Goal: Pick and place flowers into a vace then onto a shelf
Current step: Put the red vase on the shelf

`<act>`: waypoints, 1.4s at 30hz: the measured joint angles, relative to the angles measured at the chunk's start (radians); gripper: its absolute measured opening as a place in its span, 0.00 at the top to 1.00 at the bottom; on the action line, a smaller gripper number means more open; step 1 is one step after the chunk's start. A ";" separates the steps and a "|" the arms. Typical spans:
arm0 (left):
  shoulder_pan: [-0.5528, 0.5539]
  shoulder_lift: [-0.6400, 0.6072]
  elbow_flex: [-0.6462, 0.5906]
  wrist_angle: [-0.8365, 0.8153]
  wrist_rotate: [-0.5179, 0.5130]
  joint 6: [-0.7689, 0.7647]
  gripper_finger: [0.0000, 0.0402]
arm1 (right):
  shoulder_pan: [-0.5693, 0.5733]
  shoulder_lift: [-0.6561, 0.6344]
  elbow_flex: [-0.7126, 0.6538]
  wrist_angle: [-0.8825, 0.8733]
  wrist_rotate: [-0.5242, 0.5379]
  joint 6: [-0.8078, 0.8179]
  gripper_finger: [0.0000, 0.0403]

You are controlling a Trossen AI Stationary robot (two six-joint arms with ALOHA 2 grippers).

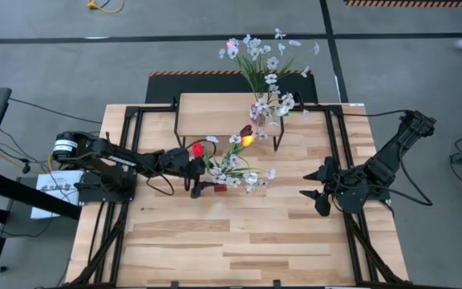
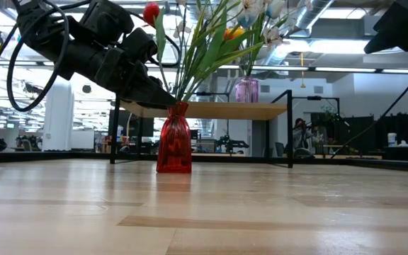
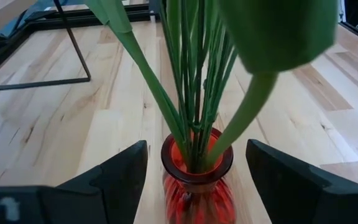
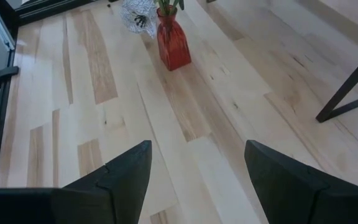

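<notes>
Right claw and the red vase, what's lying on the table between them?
Nothing: the right wrist view shows bare tabletop from the open right claw to the red vase.

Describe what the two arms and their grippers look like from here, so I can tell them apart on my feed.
Both arms are black, jointed, with loose black cables. The left arm has a round silver-white cap with an orange mark at its base. The right arm looks plain black throughout. The left gripper and the right gripper each have two broad, flat, matte black fingers tapering to blunt tips.
</notes>
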 joint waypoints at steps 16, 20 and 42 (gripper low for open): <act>0.013 0.007 0.015 -0.011 0.023 0.000 0.34 | 0.000 0.000 0.000 0.000 0.000 0.000 0.38; 0.018 0.065 0.020 0.027 0.058 -0.031 0.35 | 0.000 0.000 0.000 0.000 0.000 0.000 0.38; 0.037 0.099 0.043 0.027 0.125 -0.035 0.60 | 0.000 0.000 0.001 -0.002 -0.003 0.000 0.38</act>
